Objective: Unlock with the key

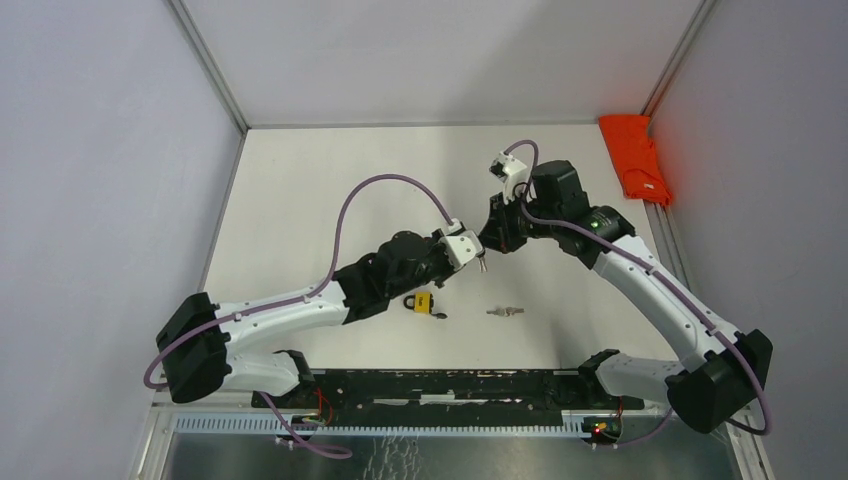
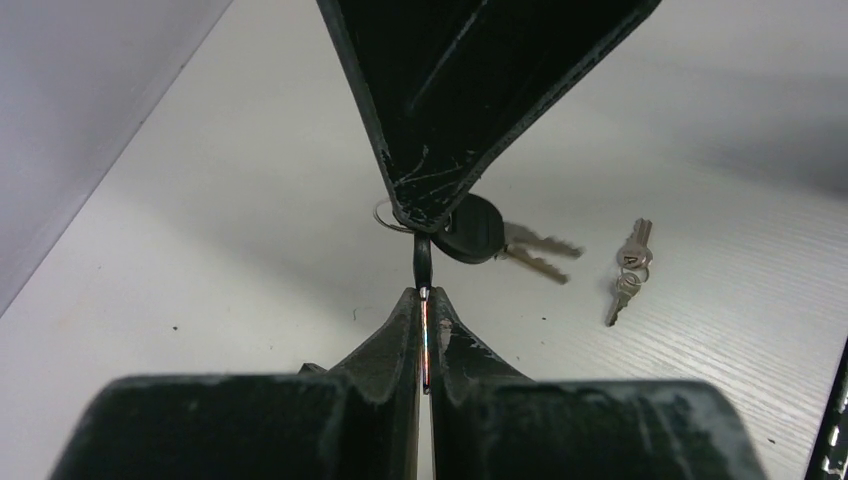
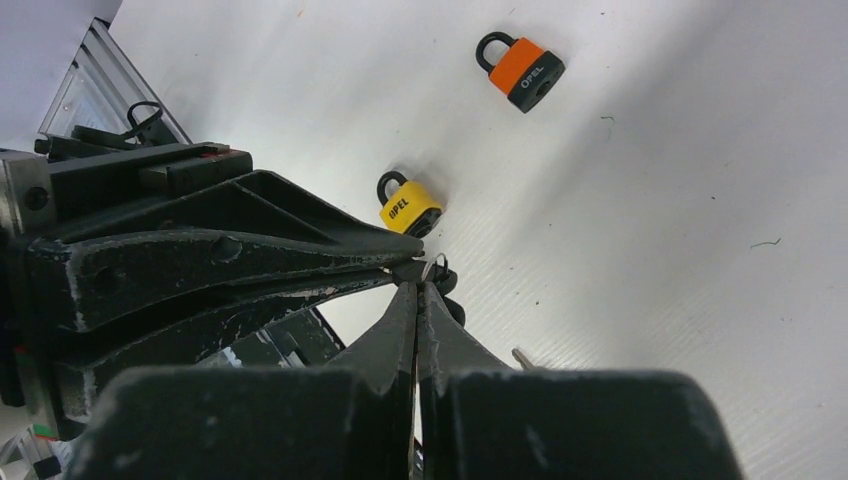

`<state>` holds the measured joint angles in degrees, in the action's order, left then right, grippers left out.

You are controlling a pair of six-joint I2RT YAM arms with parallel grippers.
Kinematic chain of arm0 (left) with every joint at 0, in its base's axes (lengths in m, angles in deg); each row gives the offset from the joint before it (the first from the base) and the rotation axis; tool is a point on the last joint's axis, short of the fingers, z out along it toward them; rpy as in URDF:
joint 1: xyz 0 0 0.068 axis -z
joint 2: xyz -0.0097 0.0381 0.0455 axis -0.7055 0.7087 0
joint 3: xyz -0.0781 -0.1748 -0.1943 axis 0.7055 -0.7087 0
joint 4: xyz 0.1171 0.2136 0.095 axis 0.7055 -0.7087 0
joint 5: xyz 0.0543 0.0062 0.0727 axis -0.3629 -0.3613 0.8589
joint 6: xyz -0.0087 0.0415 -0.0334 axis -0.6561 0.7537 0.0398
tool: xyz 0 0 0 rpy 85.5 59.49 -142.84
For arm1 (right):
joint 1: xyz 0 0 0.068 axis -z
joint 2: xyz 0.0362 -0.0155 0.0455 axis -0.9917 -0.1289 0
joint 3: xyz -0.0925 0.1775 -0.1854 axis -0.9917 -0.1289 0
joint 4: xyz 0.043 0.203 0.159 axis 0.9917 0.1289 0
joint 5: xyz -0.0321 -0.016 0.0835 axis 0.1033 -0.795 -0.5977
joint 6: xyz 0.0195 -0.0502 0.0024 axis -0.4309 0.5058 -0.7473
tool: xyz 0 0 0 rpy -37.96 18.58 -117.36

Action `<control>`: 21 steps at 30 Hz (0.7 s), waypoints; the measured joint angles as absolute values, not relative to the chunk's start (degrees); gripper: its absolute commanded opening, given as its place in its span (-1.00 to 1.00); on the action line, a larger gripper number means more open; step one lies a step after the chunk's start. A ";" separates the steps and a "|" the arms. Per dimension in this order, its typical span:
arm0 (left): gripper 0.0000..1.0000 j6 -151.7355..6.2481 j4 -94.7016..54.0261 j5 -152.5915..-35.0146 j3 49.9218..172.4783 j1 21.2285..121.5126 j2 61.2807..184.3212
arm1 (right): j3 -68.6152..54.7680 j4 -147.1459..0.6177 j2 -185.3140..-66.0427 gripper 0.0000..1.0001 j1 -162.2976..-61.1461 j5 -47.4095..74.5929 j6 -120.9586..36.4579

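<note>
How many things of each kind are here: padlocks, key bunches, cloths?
Padlocks: 2, the yellow-bodied padlock and the orange-bodied padlock.
Key bunches: 2, the black-headed bunch and the loose silver pair.
Orange cloth: 1.
Total: 5.

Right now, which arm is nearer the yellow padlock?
Left. The left arm passes right beside the yellow padlock; the right arm reaches in from farther off.

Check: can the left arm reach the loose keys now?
Likely not yet: the loose keys lie uncovered, but the left end effector is shut on the key bunch the right end effector holds.
</note>
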<state>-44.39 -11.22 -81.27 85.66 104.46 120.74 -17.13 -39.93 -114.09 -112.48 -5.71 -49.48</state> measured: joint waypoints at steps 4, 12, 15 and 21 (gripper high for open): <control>-0.84 -44.39 -14.43 -82.73 87.45 103.94 120.91 | -17.17 -39.80 -112.82 -0.72 -112.55 -4.37 -48.60; -0.84 -44.41 -21.12 -91.19 92.59 97.19 120.95 | -20.17 -41.43 -108.12 -0.12 -112.59 0.81 -46.07; -0.84 -44.41 -25.12 -94.82 95.48 94.32 121.15 | -22.44 -43.53 -106.07 -0.13 -112.59 3.65 -44.93; -0.84 -44.37 -33.49 -101.44 105.49 91.74 125.68 | -29.15 -52.39 -99.93 -0.26 -112.57 5.42 -43.03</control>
